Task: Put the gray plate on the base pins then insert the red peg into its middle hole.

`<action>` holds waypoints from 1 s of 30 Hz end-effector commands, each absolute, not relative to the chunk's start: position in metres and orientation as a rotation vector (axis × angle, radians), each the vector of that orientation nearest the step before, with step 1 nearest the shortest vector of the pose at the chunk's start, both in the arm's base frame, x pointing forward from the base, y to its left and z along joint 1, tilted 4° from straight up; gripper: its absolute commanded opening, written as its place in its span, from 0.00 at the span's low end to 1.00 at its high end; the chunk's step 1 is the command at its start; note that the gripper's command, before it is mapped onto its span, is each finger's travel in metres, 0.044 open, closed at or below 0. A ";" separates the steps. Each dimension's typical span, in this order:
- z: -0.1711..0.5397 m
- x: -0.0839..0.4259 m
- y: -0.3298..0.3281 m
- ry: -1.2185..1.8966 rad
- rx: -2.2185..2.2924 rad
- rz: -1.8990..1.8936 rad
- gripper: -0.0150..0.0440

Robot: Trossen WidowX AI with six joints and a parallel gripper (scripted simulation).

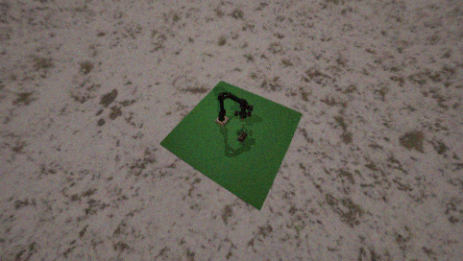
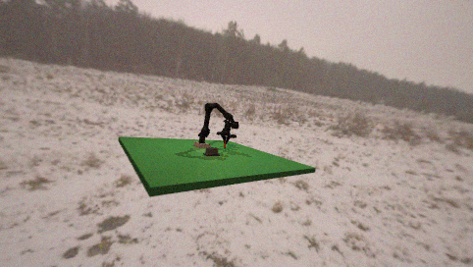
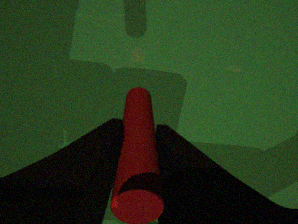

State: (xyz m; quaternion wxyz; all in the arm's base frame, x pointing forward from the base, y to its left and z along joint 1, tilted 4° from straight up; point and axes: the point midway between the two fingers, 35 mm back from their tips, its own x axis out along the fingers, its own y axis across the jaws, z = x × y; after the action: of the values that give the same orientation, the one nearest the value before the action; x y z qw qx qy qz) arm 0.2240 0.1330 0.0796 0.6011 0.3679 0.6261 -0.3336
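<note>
The red peg stands upright between the fingers of my gripper, which is shut on it. Its lower end appears to hang a little above the green top. The base with the gray plate shows as one small dark block beside the gripper; it is outside the wrist view. The block is too small and dark to tell plate from base, or to make out the pins and the middle hole.
The arm's light-coloured foot stands on the green square top, which has a raised edge above snowy ground. Shadows of the arm fall around the dark block.
</note>
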 end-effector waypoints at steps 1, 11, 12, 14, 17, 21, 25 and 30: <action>0.096 0.227 0.134 1.448 0.860 -0.758 0.25; 0.127 0.227 0.132 1.448 0.860 -0.758 0.25; 0.130 0.227 0.132 1.448 0.860 -0.758 0.25; 0.117 0.227 0.130 1.451 0.851 -0.773 0.25; 0.116 0.232 0.125 1.451 0.847 -0.773 0.25; 0.116 0.239 0.118 1.451 0.841 -0.773 0.25; 0.116 0.248 0.111 1.450 0.840 -0.772 0.25; 0.116 0.258 0.103 1.449 0.841 -0.772 0.25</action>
State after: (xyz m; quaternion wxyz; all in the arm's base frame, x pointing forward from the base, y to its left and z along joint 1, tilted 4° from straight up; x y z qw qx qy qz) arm 0.2490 0.1080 0.1130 0.6002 0.3618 0.6290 -0.3366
